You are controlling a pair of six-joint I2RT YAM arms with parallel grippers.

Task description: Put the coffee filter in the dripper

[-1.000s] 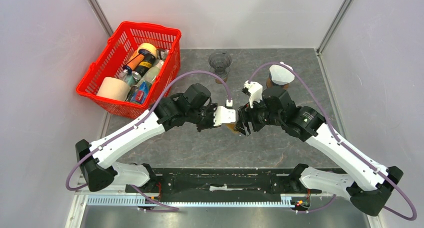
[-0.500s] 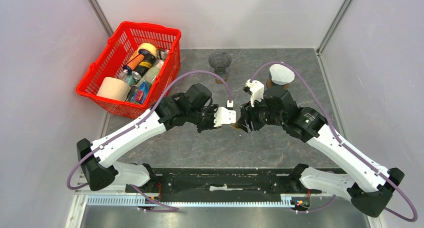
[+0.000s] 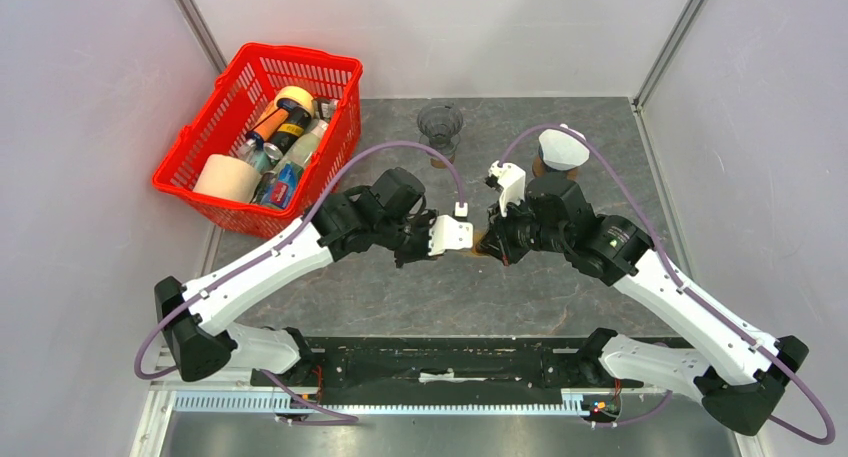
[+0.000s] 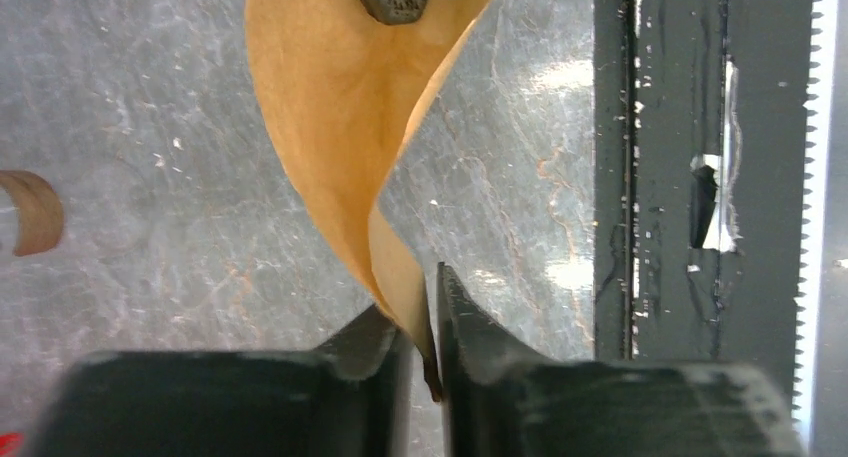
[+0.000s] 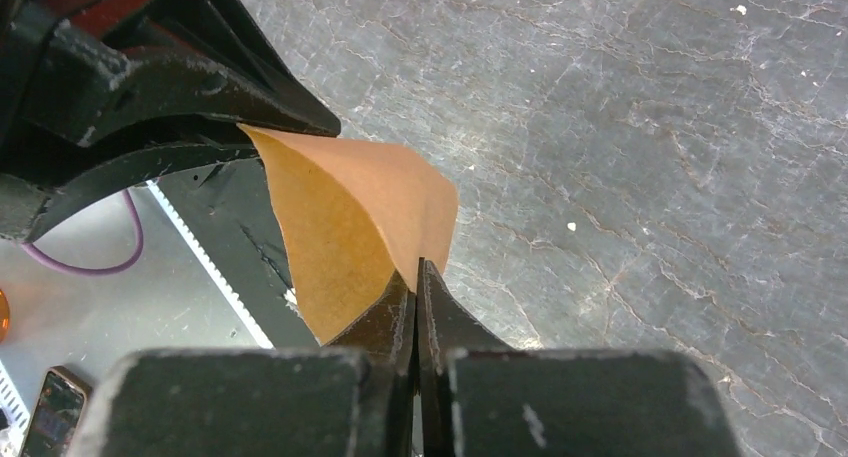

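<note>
The brown paper coffee filter [image 3: 479, 245] hangs in mid-air between my two grippers, above the middle of the table. My right gripper [image 5: 417, 277] is shut on one edge of the filter [image 5: 350, 207]. In the left wrist view the opposite corner of the filter [image 4: 340, 97] sits between the slightly parted jaws of my left gripper [image 4: 425, 307], with a thin gap beside the paper. The clear dripper [image 3: 440, 127] stands empty at the back of the table, well beyond both grippers.
A red basket [image 3: 340, 77] with bottles, a tape roll and a paper roll sits at the back left. A white-topped brown object [image 3: 563, 149] stands at the back right, behind the right arm. The black base rail [image 3: 450, 357] runs along the near edge.
My right gripper has moved in from open and shut on the filter's edge. My left gripper's jaws, shut on the filter before, have parted a little.
</note>
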